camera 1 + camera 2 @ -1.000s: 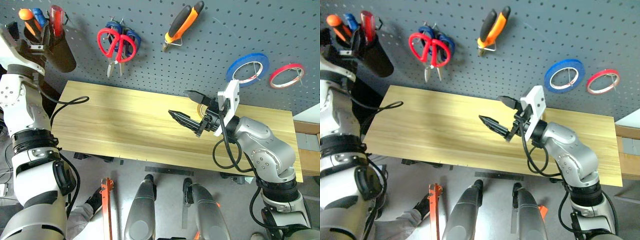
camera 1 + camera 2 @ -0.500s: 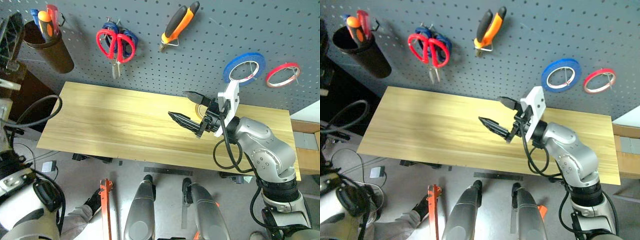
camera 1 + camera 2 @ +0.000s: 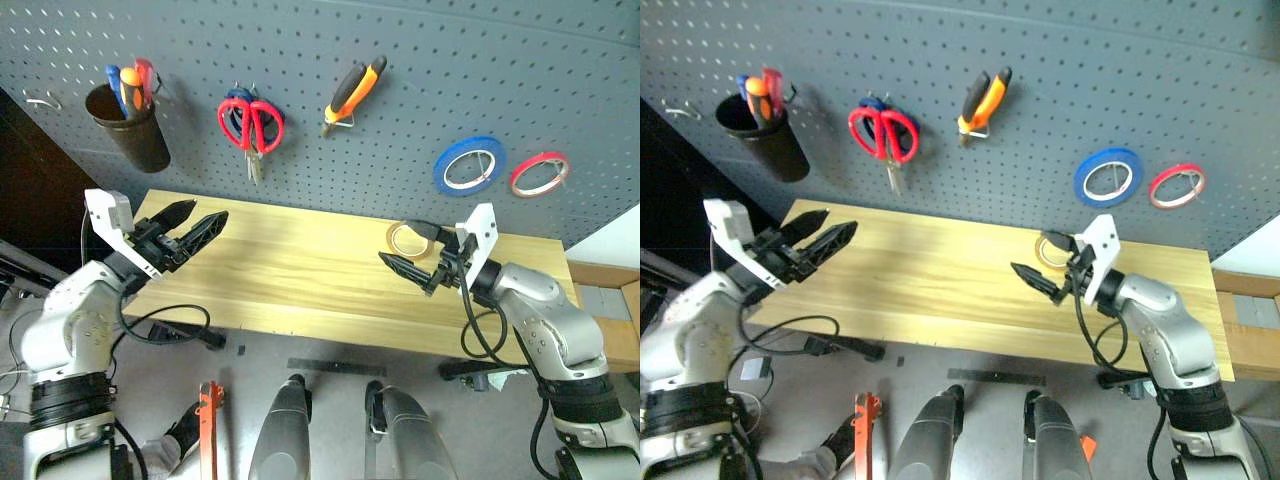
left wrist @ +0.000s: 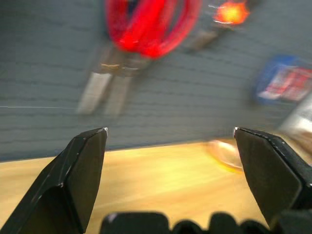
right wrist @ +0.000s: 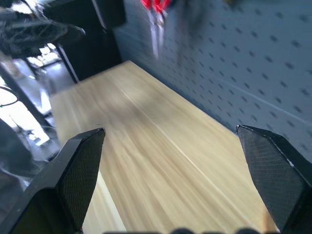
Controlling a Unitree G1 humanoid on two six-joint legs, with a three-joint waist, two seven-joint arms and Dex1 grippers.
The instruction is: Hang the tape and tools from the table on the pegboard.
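On the dark grey pegboard (image 3: pixel 520 70) hang the red-handled scissors (image 3: pixel 250 125), the orange-and-black pliers (image 3: pixel 352 90) and the dark blue tape (image 3: pixel 470 165). My left gripper (image 3: pixel 205 212) hovers open over the left end of the light wood table (image 3: pixel 300 270), with nothing between its fingers. My right gripper (image 3: pixel 394 241) is open over the right part of the table, empty, its fingers beside a yellow roll (image 3: pixel 405 240) lying flat there. The left wrist view looks between open fingers at the blurred scissors (image 4: pixel 146 24) and blue tape (image 4: pixel 282 83).
A red tape ring (image 3: pixel 538 173) hangs right of the blue one. A dark cup (image 3: pixel 125 130) with screwdrivers hangs at the pegboard's left. Blue-handled scissors (image 3: pixel 236 98) hang behind the red ones. A cardboard box (image 3: pixel 610 240) stands past the table's right end.
My left arm has come down from the pegboard's upper left to the table's left end. My right gripper has shifted right and lower, toward the yellow roll. The camera view has also shifted.
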